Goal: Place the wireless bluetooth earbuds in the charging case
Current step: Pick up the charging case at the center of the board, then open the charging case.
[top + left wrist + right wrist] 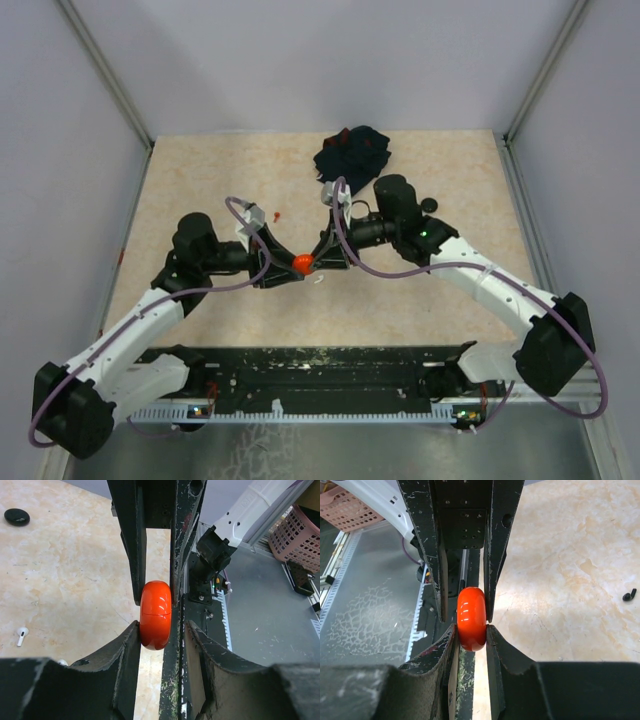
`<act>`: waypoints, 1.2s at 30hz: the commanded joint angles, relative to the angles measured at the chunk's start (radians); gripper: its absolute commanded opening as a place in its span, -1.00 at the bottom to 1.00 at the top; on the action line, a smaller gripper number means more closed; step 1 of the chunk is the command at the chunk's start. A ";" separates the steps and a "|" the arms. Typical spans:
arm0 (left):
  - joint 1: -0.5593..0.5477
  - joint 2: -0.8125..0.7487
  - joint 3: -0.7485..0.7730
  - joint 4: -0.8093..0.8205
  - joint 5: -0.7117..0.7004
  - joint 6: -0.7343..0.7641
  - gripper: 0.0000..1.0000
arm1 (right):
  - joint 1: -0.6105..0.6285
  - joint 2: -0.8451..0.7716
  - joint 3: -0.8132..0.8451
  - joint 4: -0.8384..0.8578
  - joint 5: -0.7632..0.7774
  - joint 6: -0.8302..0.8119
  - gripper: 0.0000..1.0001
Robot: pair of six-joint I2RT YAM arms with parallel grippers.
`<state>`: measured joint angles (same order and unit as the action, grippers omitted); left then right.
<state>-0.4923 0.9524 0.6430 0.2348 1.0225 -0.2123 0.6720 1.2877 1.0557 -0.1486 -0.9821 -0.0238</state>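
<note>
The charging case [300, 263] is an orange-red round puck, closed, held in the air between the two grippers at the table's middle. My right gripper [471, 627] is shut on the case [471, 618], both fingers pressed to its flat sides. My left gripper [162, 625] stands open round the case [155, 614]: one finger touches it, the other stands off with a gap. A white earbud [21, 635] lies on the table below. A tiny red earbud [277, 213] and a small black earbud [629, 595] also lie loose.
A dark navy cloth [352, 152] is bunched at the table's back. A black puck [429, 205] sits by the right arm. The black base rail [320, 365] runs along the near edge. A pink basket [300, 535] stands off the table.
</note>
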 commanded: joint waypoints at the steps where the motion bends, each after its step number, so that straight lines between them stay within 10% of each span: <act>1: 0.001 0.000 0.032 0.047 0.045 0.002 -0.08 | 0.008 0.010 0.049 -0.024 0.026 -0.040 -1.00; 22: 0.001 0.031 0.070 -0.091 0.059 0.116 -0.16 | 0.043 0.052 0.147 -0.219 0.085 -0.150 -1.00; 30: 0.000 0.028 0.081 -0.143 0.083 0.224 -0.87 | 0.067 0.071 0.200 -0.292 0.114 -0.181 -1.00; 36: 0.001 -0.034 0.049 -0.141 0.086 0.339 -0.99 | 0.066 0.059 0.215 -0.299 0.149 -0.177 -0.93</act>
<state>-0.4881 0.9760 0.6823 0.0803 1.0615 0.0143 0.7315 1.3544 1.2137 -0.4572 -0.8845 -0.1818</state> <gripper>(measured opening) 0.290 0.245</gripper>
